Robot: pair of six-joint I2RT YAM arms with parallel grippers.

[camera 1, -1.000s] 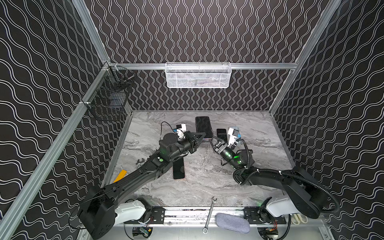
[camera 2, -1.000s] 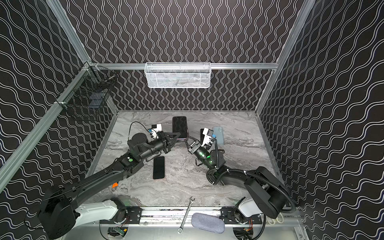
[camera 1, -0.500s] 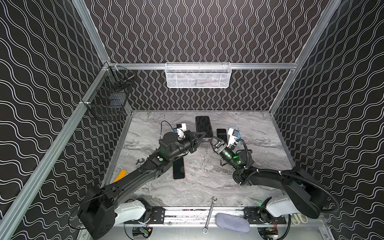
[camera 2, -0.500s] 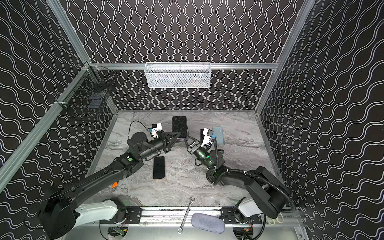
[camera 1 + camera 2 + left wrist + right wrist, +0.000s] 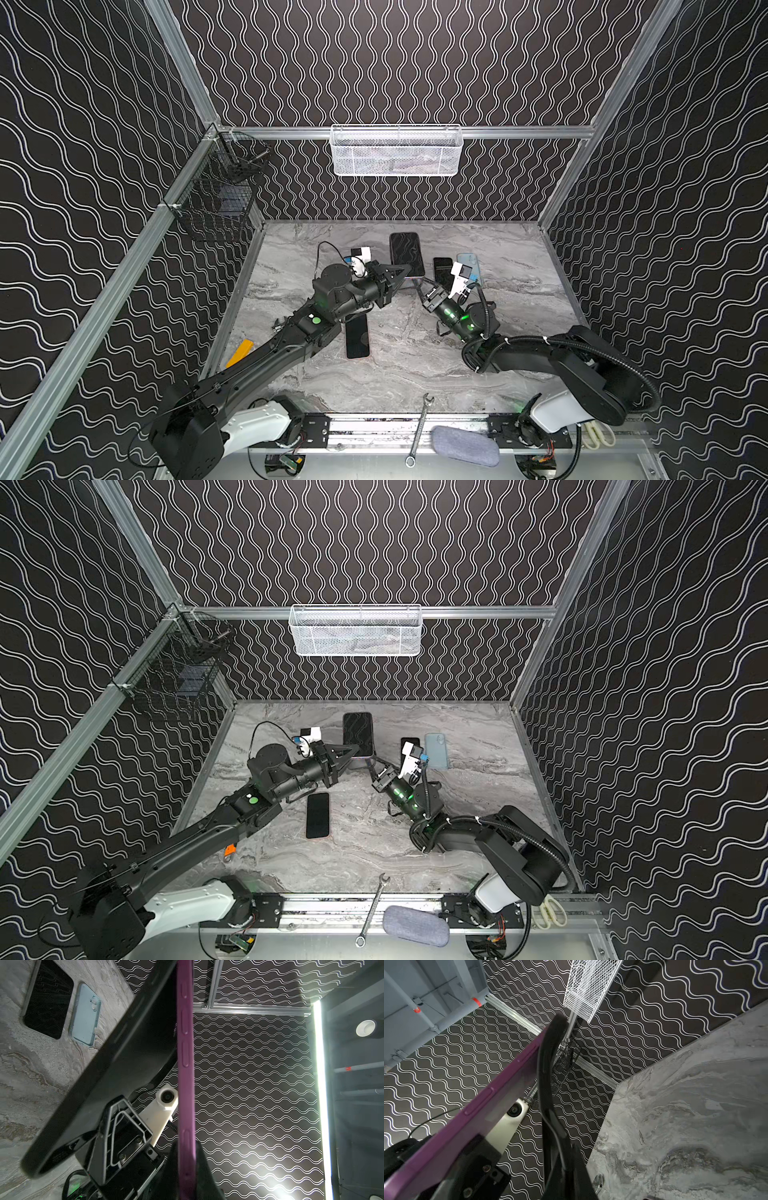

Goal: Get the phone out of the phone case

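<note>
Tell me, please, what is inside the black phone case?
The purple phone is angled out of the black case; only their far ends meet. The phone is seen edge-on, and the case's interior shows.

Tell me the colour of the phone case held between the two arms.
Black. The phone case shows best in the left wrist view, slanting away from the purple phone.

Left gripper point(image 5: 354, 753) and right gripper point(image 5: 371, 765) clamped on cased phone point(image 5: 357, 731) at its six-o'clock edge, black phone point(image 5: 318, 816) lay at its seven o'clock
</note>
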